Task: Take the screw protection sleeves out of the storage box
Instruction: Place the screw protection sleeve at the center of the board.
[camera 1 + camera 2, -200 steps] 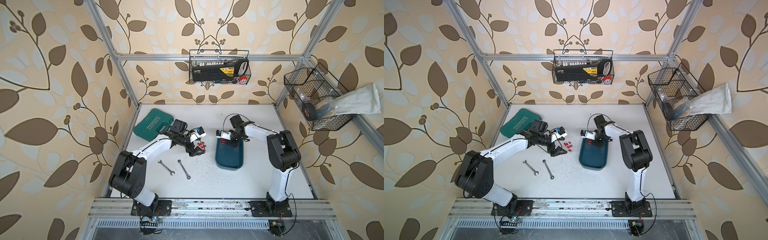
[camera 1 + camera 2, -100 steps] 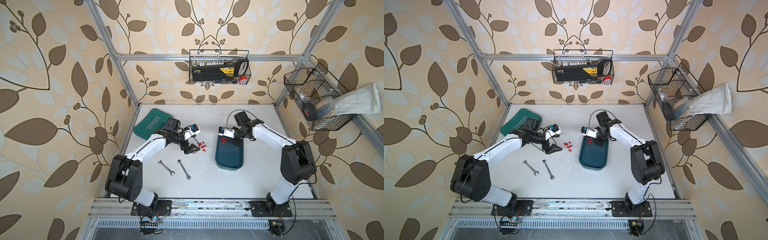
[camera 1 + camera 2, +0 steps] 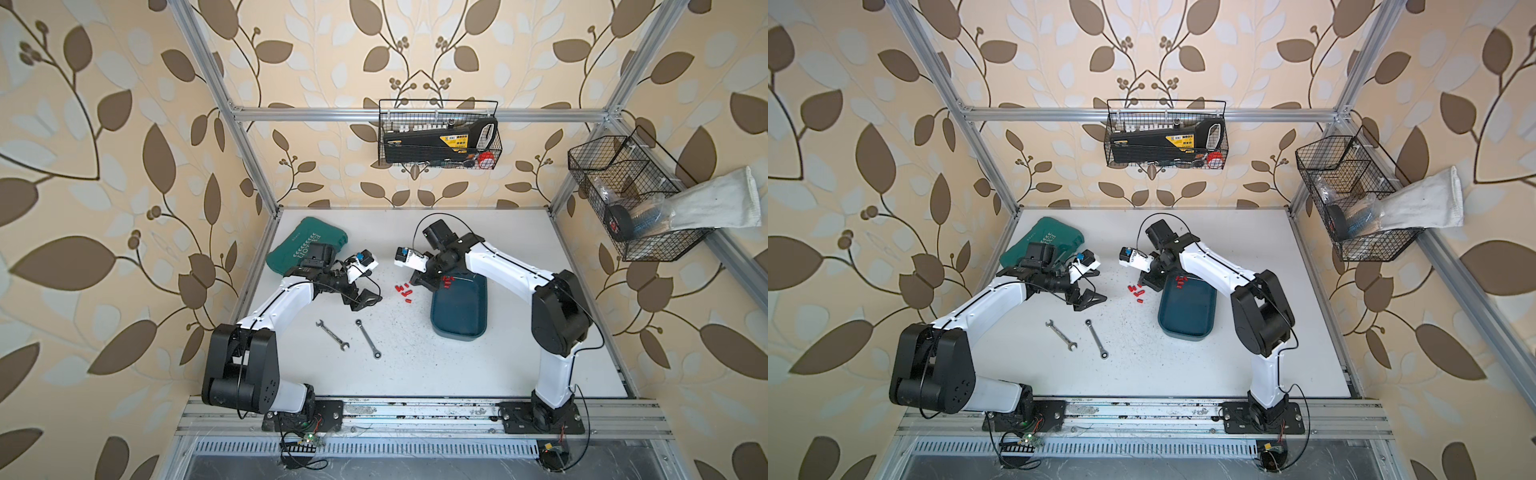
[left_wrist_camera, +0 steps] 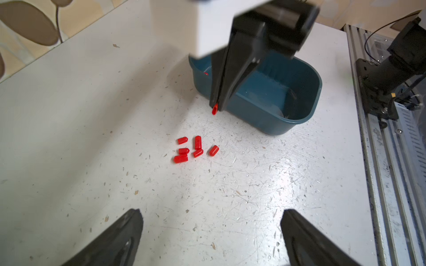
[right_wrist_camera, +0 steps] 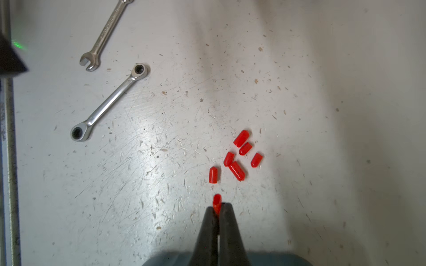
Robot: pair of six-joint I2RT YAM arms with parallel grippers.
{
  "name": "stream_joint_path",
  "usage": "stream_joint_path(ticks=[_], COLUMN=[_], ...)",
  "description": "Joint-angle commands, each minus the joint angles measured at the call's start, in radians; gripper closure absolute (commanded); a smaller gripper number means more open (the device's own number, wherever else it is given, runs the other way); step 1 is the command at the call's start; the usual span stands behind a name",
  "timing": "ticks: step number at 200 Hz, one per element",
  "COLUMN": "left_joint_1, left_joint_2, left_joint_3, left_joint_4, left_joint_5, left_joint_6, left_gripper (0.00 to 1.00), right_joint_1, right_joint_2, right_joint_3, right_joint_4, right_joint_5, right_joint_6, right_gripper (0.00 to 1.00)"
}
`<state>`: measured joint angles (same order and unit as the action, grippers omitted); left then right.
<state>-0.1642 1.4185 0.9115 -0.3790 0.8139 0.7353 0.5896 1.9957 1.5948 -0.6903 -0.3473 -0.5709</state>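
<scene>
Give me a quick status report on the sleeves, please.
Left gripper open, empty. Right gripper shut on one sleeve, just outside the storage box. Six sleeves on the table, others in the box. Wrenches well aside.

A robot lab cell: aluminium frame [image 3: 415, 113], leaf wallpaper [image 3: 104, 166], 2 arms [image 3: 274, 307] at a scuffed table [image 3: 415, 374].

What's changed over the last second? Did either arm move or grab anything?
The right gripper, shut on one sleeve, swung from over the storage box out toward the loose sleeves on the table. The left gripper, open, drew back from them. The loose sleeves, storage box and wrenches stayed put.
</scene>
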Motion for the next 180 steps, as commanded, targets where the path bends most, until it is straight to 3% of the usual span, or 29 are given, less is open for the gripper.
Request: stream_joint_path(ticks=[1,55,86,136,180], left_joint_1=[0.027,0.038,0.038,0.038,0.026], left_joint_2=[-0.051,-0.048,-0.044,-0.033,-0.025], left_joint_3=[0.003,0.007,0.007,0.016,0.041], left_joint_4=[0.023,0.006,-0.003,-0.021,-0.024], left_joint_5=[0.031,0.073,0.11,0.138,0.153], left_joint_6=[-0.034,-0.039,-0.038,-0.027,-0.044], left_gripper=[0.01,0.01,0.01,0.01,0.01], right_joint_1=[0.018,0.059,0.06,0.045,-0.004], right_joint_2=[0.088,0.212,0.229,0.142,0.011], right_joint_3=[0.045,0.107,0.13,0.101,0.053], right_joint_4=[0.004,-0.014,-0.017,-0.032,-0.07], right_joint_5=[0.053,0.045,0.064,0.046,-0.041], right_joint_6=[0.081,0.093,0.089,0.059,0.021], right_gripper=[1.0,0.95,0.85,0.7,0.65])
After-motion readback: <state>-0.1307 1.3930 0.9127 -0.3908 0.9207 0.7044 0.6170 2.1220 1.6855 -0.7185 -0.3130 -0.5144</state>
